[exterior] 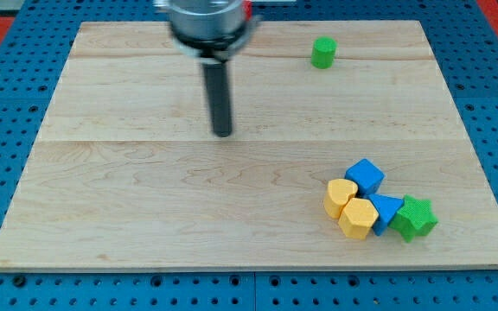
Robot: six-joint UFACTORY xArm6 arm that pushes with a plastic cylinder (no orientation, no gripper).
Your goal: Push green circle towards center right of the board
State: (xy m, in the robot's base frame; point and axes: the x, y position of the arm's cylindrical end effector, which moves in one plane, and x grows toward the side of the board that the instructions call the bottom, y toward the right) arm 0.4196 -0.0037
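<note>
The green circle (323, 53), a short green cylinder, stands alone near the view's top, right of the middle of the wooden board (145, 190). My tip (222, 133) rests on the board just left of its middle, well to the left of and below the green circle, with a wide gap between them. The rod rises from the tip to the arm's grey end at the view's top.
A cluster of blocks sits at the bottom right: a blue cube (366, 176), a yellow heart (341, 196), a yellow pentagon-like block (358, 218), a blue triangle (386, 211) and a green star (416, 218). A blue pegboard (7, 112) surrounds the board.
</note>
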